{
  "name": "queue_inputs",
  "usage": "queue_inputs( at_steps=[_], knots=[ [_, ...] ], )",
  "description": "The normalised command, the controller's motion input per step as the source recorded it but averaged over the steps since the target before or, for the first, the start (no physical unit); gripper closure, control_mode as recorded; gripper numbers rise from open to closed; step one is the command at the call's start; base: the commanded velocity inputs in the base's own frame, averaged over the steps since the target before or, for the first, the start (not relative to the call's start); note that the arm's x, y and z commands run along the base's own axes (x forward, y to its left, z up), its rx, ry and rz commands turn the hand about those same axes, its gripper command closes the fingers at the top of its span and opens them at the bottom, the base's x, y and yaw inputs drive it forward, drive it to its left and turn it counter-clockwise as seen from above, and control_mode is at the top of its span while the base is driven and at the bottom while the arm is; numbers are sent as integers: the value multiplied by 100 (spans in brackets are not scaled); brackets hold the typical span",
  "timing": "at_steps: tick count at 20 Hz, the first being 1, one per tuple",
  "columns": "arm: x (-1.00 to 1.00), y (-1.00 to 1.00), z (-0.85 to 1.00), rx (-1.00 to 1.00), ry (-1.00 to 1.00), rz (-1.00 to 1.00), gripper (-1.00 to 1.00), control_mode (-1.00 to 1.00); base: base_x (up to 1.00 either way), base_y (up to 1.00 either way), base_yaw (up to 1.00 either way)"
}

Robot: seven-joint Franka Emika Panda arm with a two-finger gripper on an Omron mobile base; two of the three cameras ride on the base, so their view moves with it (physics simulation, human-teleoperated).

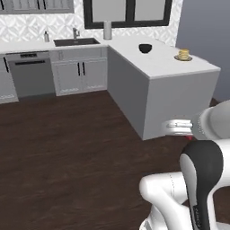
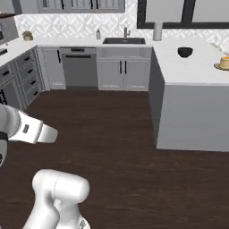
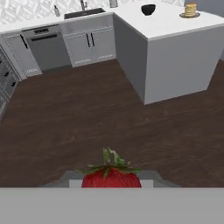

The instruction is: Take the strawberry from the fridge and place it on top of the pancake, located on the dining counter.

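You had the strawberry (image 3: 111, 177) clamped between the jaws, its red body and green leafy cap sitting low in the hand view, held above the dark wood floor (image 3: 78, 127) and well apart from the dining counter (image 3: 175, 26). In the left base view a small speck of red showed just under the white wrist, beside the grey side of that counter (image 1: 179, 103). The pancake (image 1: 183, 55) sat on its round grey plate (image 1: 183, 58) near the far right corner of the white surface, and you could see it in the right base view (image 2: 224, 62) at the frame's right edge too. A dark bowl (image 1: 145, 48) stood on the same surface, well apart from the pancake and nearer the wall. Beyond the floor, the sink (image 2: 124, 40) and the dishwasher (image 2: 79, 67) lined the back wall under light grey cabinets (image 2: 123, 74).
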Motion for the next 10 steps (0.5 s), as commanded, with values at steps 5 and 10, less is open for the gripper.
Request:
queue_inputs(
  at_steps=[5, 10],
  knots=[
    [0, 0, 0, 0, 0, 0, 100, 100, 100, -71, 6],
    [0, 0, 0, 0, 0, 0, 100, 100, 100, -90, 13]
  ],
)
